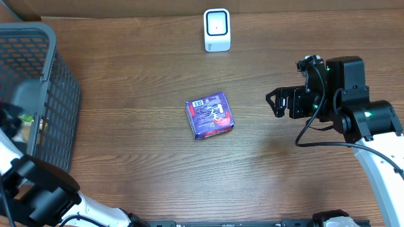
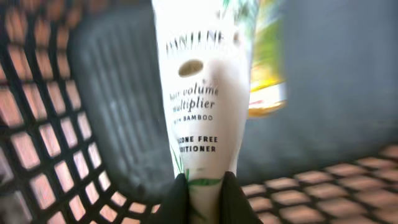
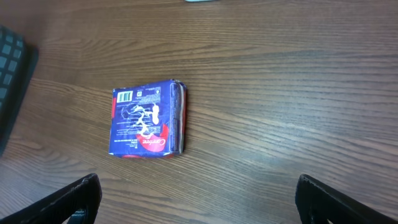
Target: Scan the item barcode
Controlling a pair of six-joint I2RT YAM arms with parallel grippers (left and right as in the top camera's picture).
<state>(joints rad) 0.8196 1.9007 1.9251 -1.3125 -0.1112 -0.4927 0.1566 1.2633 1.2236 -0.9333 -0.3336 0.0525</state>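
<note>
We were at the pick: left end effector (image 2: 204, 196) clenched on the conditioner tube (image 2: 202, 99) inside the basket (image 2: 37, 143), right end effector (image 3: 199, 196) released. Next, we judged, it needed lifting toward the scanner (image 1: 216, 29).

We saw the tube (image 2: 202, 93) cut off at the top edge, and the bottle (image 2: 268, 62) behind it blurred.

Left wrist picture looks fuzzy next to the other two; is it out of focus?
Left wrist: no, the gripper is moving fast, so the white tube and the basket mesh behind are motion-blurred. Overhead: sharp, evenly lit, no glare on the purple packet. Right wrist: crisp grain on the table, packet print legible.
</note>
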